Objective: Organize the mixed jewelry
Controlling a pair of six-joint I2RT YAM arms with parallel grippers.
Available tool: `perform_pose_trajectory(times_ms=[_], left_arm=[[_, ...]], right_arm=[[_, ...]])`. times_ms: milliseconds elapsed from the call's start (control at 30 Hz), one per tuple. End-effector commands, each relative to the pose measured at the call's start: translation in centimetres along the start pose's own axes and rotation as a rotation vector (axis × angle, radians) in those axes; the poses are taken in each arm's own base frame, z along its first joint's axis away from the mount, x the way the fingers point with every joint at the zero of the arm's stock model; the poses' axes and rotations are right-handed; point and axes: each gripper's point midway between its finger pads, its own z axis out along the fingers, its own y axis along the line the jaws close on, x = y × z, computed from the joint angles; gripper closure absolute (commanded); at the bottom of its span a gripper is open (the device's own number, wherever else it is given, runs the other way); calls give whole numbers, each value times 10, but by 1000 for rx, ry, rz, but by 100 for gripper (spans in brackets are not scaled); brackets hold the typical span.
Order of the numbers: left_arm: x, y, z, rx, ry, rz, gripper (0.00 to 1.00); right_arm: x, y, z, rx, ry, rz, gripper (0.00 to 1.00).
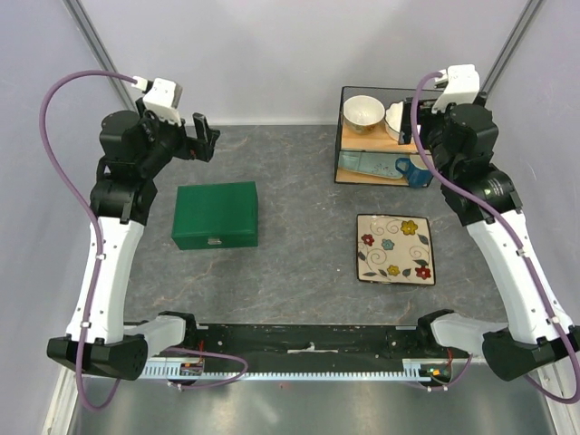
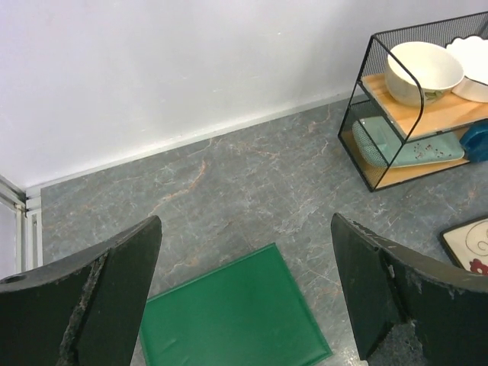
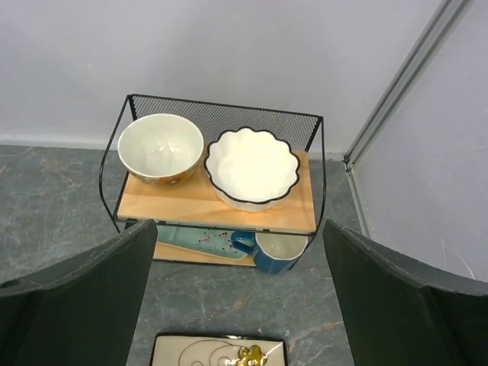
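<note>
Left arm (image 1: 104,263) and right arm (image 1: 512,263): same build. White link shells, black joint housings, black bases. Purple cable (image 1: 47,113) loops wrist to base on each. White camera block (image 1: 161,93) atop each wrist. Black cross rail (image 1: 308,337) links the bases, small orange-red parts at the cable ends. Left end effector (image 2: 244,297): broad matte-black fingers (image 2: 99,297), edges scuffed pale. Right end effector (image 3: 236,305): same fingers, cleaner.

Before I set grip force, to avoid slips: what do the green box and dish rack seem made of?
Green box: smooth, matte, uniform green, perhaps leatherette or painted board; small pale clasp, likely metal. Dish rack: thin black wire and mesh, apparently coated metal; shelves look like light wood.
</note>
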Motion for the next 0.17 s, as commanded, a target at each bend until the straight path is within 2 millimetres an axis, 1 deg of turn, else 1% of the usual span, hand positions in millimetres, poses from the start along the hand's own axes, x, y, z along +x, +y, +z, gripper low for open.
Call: perform_pose_trajectory(times_ms=[0, 133], left_arm=[[-11, -4, 0, 19, -24, -34, 1], [-11, -3, 0, 14, -24, -21, 1]], right_arm=[[-17, -13, 0, 65, -44, 8, 2], [-17, -11, 3, 60, -43, 9, 2]])
